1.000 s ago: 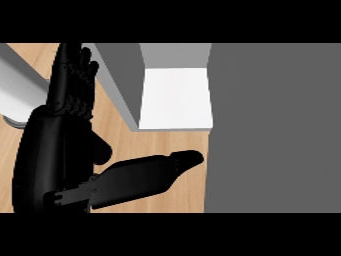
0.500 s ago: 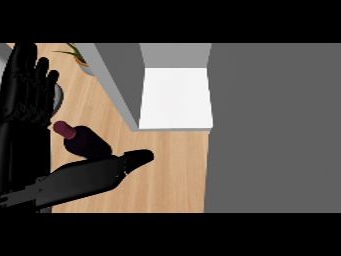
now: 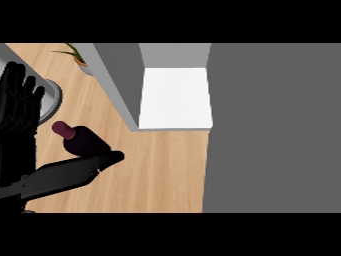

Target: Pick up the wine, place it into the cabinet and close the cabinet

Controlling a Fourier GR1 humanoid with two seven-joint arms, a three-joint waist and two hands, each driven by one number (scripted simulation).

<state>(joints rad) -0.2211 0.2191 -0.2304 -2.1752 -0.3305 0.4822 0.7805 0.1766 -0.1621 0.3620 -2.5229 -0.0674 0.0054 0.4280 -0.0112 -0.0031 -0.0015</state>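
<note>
My hand [image 3: 14,145] frames the wine bottle [image 3: 81,140] on the wooden surface [image 3: 165,170], fingers [image 3: 18,95] straight and apart, thumb beside it, not yet curled round. The cabinet [image 3: 174,97] stands open; lifting, placing and closing remain.

We are finding no readable text, label, brand, number or sign anywhere in the head view; the wine bottle [image 3: 81,140] is showing only a plain dark body and a dark red cap, with no lettering visible on it.
</note>
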